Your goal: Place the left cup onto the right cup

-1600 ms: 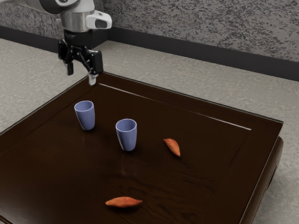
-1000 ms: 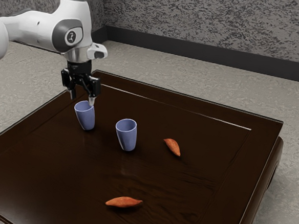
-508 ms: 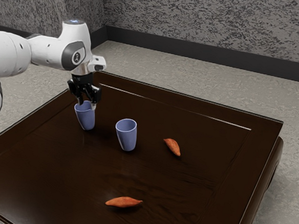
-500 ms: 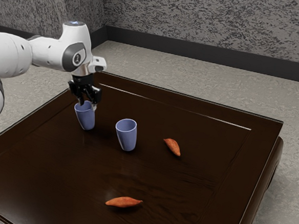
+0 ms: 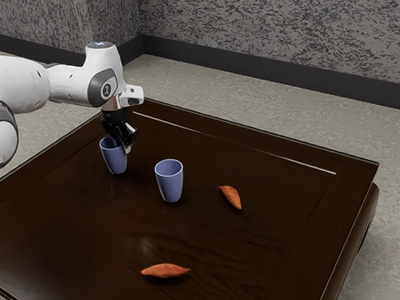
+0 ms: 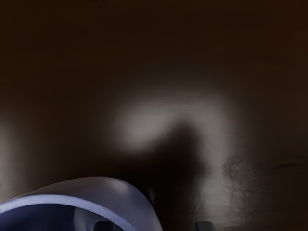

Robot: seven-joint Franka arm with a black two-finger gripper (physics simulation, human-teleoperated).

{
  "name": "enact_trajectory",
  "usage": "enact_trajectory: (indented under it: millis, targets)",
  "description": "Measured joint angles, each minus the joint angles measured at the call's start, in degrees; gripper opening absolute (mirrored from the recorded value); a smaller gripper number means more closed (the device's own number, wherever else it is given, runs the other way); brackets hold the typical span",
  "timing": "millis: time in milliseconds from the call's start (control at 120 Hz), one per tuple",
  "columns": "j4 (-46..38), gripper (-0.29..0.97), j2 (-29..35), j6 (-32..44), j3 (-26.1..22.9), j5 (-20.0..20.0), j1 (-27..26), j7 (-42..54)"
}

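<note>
The left cup (image 5: 113,160) stands upright directly under the gripper (image 5: 123,143). The fingers (image 6: 204,224) hang apart astride its rim wall, one inside and one outside, gripping nothing. The right cup (image 5: 169,181) stands near, off toward the exterior view's right. The arm reaches in almost level from the exterior view's left, hand pointing down.

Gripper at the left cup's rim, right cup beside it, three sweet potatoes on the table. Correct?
No: the exterior view shows two, not three: far sweet potato and near sweet potato on the table. The gripper is at the left cup rim, right cup beside it.
</note>
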State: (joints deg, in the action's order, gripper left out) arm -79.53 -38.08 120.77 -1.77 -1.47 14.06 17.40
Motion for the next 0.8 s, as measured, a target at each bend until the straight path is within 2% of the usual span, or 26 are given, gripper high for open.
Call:
enact_trajectory:
  millis: [200,367,483,650,800]
  targets:
    - [0.0,-0.03,0.4,0.0,0.0,0.6,0.0,1.5]
    - [-0.8,-0.07,1.8,-0.5,0.0,1.1,-0.2,2.3]
    - [-1.6,-0.09,5.2,-2.2,0.1,1.1,-1.3,2.5]
    - [-5.6,-0.1,13.9,-5.0,0.2,0.5,-5.3,2.0]
    - [-6.3,-0.1,18.7,-9.1,0.4,-0.5,-12.5,0.7]
